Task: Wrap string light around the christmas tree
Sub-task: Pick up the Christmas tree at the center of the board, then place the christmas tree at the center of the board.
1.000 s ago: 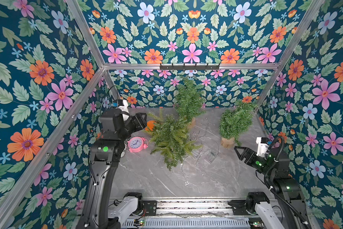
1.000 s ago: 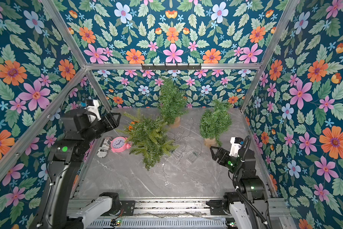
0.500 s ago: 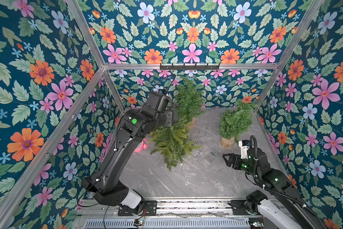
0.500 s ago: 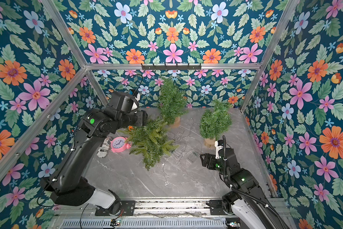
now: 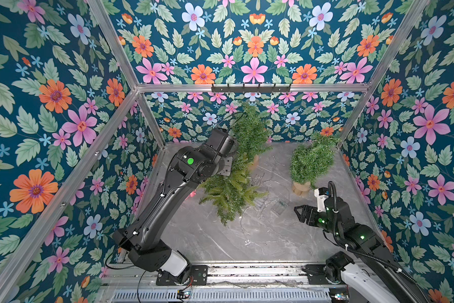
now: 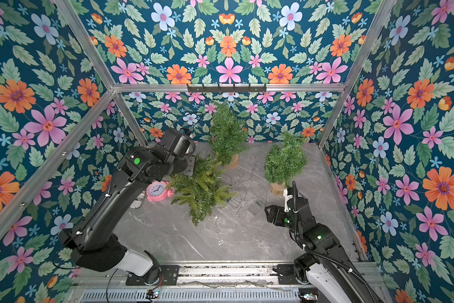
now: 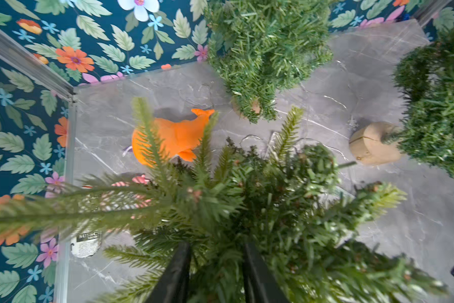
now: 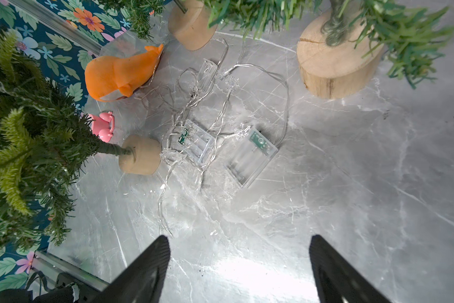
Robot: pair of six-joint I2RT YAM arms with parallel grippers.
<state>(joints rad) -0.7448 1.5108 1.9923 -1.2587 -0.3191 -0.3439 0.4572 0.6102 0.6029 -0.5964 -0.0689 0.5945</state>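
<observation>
The left gripper [image 7: 216, 272] straddles the top sprigs of the leaning christmas tree [image 7: 246, 204], jaws narrowed with foliage between them; whether they pinch it I cannot tell. The right gripper [image 8: 239, 265] gapes wide above the marble table [image 8: 351, 183]; the string light [image 8: 199, 141] lies tangled ahead, clear of its fingers

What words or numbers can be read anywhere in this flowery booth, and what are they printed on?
"SUTSC": roughly, cut off by a branch, on the black-and-white printed object lying at the table's edge. The smaller line beneath it is too blurred to read.
Pink alarm clock: it has dial numerals, too small to read.
Nothing else carries legible text.
</observation>
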